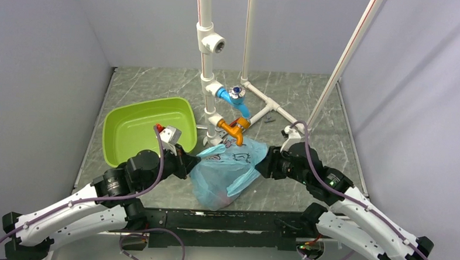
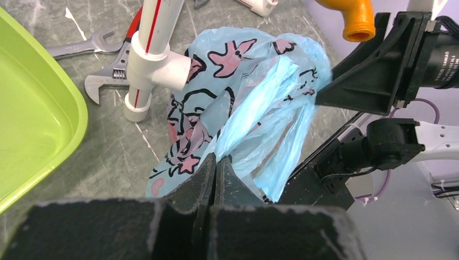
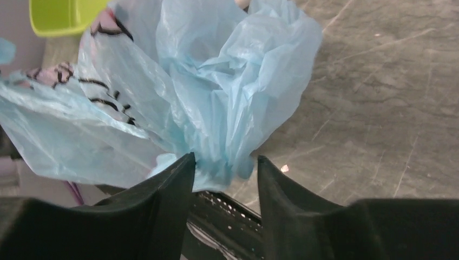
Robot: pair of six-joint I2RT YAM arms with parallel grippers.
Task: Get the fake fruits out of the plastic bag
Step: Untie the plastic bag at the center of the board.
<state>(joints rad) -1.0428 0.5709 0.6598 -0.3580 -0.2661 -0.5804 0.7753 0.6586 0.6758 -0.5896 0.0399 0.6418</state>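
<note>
Your top cam looks down from above and behind the arms, wide over the desk (image 1: pixel 159 83). Wrist cams sit just behind the left hand (image 2: pixel 215 165) and right hand (image 3: pixel 224 162), tight on the plastic bag (image 1: pixel 223 173) all three share.

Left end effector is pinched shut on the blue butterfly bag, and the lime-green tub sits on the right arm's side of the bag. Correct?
Not quite. The left end effector is pinched shut on the plastic bag, but the lime-green tub sits on the left arm's side of the bag, as the top external view shows.
</note>
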